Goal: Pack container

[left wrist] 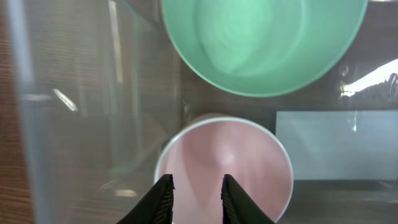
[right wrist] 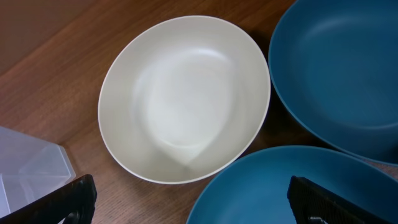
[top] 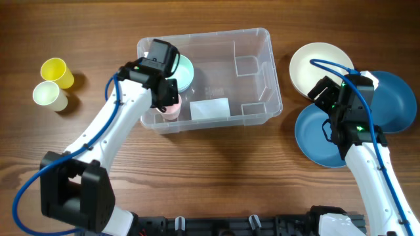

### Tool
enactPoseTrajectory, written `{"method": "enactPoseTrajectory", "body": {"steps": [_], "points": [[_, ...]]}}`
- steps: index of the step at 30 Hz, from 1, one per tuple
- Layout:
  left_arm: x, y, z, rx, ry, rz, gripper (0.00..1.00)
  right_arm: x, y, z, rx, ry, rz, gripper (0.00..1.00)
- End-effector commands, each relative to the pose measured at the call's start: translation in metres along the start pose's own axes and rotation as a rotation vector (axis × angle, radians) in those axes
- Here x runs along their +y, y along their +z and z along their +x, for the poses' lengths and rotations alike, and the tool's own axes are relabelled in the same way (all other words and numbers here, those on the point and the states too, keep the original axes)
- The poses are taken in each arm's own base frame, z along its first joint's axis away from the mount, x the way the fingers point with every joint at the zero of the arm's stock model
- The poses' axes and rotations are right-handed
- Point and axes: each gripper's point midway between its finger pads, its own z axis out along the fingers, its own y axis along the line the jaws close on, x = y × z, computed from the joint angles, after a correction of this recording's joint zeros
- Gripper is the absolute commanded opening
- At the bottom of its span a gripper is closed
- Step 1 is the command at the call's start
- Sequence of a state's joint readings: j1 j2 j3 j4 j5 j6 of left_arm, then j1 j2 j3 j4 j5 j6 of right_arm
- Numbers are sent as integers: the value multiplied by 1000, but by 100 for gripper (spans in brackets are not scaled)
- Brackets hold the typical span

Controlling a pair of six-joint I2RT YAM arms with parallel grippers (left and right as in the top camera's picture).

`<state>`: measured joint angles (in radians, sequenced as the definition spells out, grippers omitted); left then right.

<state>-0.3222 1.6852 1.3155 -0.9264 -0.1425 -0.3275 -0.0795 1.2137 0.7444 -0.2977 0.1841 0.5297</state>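
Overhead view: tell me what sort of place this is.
Probably a robot test bench rather than a kitchen. A left arm and a right arm reach over a wooden table, where a clear container, cups and bowls are laid out for packing.

Work surface: a wooden table (top: 216, 177) of warm mid-brown tone, its darker grain streaks running left to right and filling the overhead view to every edge. In the right wrist view the same wood appears reddish-brown, with fine grain running on a slant. Illumination is even and diffuse from above, casting only short, soft-edged shadows on the boards.
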Motion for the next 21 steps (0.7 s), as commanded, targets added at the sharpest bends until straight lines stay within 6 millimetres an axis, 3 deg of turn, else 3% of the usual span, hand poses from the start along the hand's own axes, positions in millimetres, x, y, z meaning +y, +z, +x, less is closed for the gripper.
{"method": "enactPoseTrajectory", "body": {"steps": [1,7,12,15,17,18,21], "points": [[8,-44,-34,-145,-51,33,30,2,-1,-7,-15,-1,-3,100],[24,-89,-49,-269,-93,62,34,2,-1,-7,-15,-1,-3,100],[56,-114,-48,-319,-173,30,33,2,-1,-7,-15,-1,-3,100],[74,-115,-31,-261,-253,9,28,2,-1,-7,-15,-1,-3,100],[78,-111,-13,-178,-280,8,14,2,-1,-7,-15,-1,-3,100],[75,-108,1,-115,-274,28,4,2,-1,-7,-15,-1,-3,100],[61,-107,29,13,-258,91,4,2,-1,-7,-15,-1,-3,100]]}}
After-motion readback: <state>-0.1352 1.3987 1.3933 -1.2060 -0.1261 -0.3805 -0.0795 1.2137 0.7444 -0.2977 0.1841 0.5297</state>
